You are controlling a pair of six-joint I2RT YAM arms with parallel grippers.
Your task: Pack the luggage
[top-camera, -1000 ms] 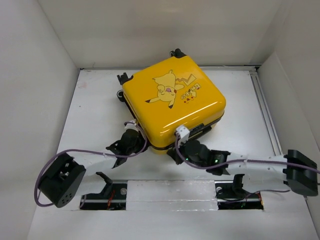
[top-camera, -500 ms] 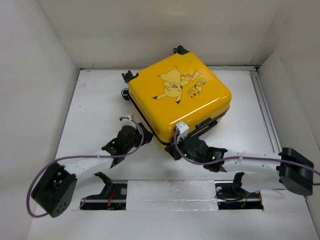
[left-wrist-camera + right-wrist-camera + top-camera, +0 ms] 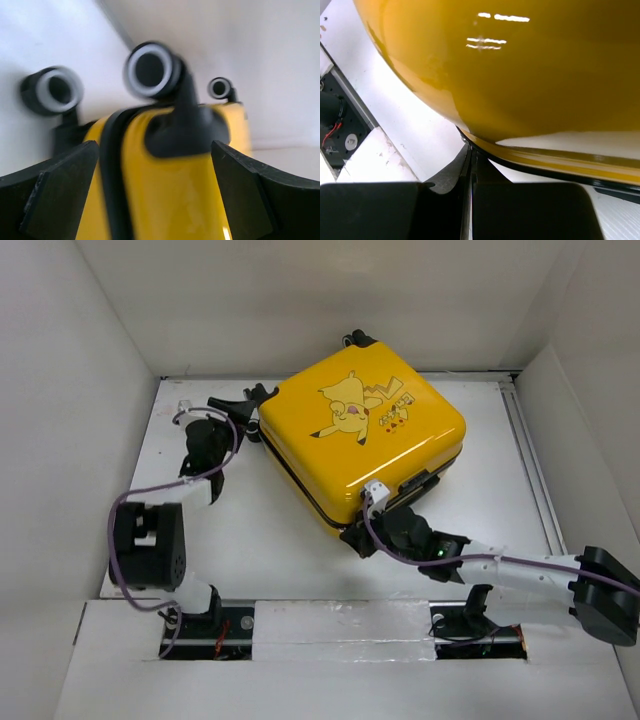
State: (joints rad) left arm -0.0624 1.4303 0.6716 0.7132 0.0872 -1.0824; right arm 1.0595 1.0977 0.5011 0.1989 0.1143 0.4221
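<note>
The luggage (image 3: 365, 435), a yellow hard-shell suitcase with a Pikachu print, lies shut and flat at the back middle of the table. My left gripper (image 3: 238, 410) is at its back-left corner, beside the caster wheels (image 3: 262, 392). In the left wrist view its jaws (image 3: 155, 192) stand open around the yellow shell (image 3: 165, 190), with wheels (image 3: 152, 70) just beyond. My right gripper (image 3: 355, 537) is at the suitcase's near corner. It is shut (image 3: 471, 150), with its tips against the black zipper band (image 3: 530, 162) under the shell; I cannot tell whether anything is pinched.
White walls (image 3: 70, 390) enclose the table on the left, back and right. A rail (image 3: 530, 460) runs along the right side. The arm bases sit in a slot (image 3: 340, 625) at the near edge. Purple cables (image 3: 130, 502) trail along both arms.
My left gripper left the suitcase's near-left edge, swung to the back-left wheel corner and opened. The suitcase shifted slightly right and turned. The right gripper stayed shut at the near corner.
</note>
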